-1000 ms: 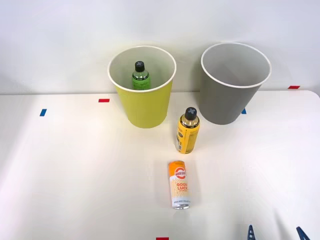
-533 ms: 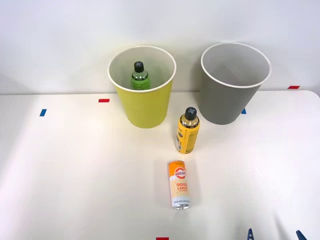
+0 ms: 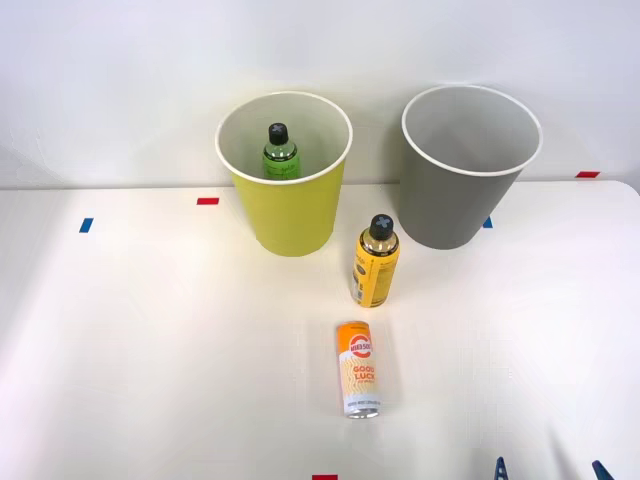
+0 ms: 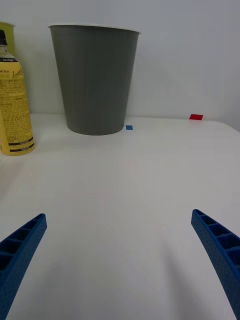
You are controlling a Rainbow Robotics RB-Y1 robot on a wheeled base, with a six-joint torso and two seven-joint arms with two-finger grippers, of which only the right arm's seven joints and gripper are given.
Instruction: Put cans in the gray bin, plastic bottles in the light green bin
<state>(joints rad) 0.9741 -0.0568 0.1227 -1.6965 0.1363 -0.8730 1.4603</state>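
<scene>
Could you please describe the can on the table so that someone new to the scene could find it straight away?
Start from the light green bin and the gray bin at the back of the white table. In front of the gap between them stands a yellow bottle; the can is nearer still. It alone has no black cap.

Bright, even, diffuse light over a white bench [image 3: 150, 340] and a pale wall.

You get soft, faint shadows: one beside the lying can [image 3: 359, 369], one at the foot of the yellow bottle [image 3: 375, 263], and dim shade behind the light green bin [image 3: 288, 210] and the gray bin [image 3: 462, 200]. No hard glare. In the wrist view the blue fingers [image 4: 20, 250] look softer than the bench beyond them.
</scene>
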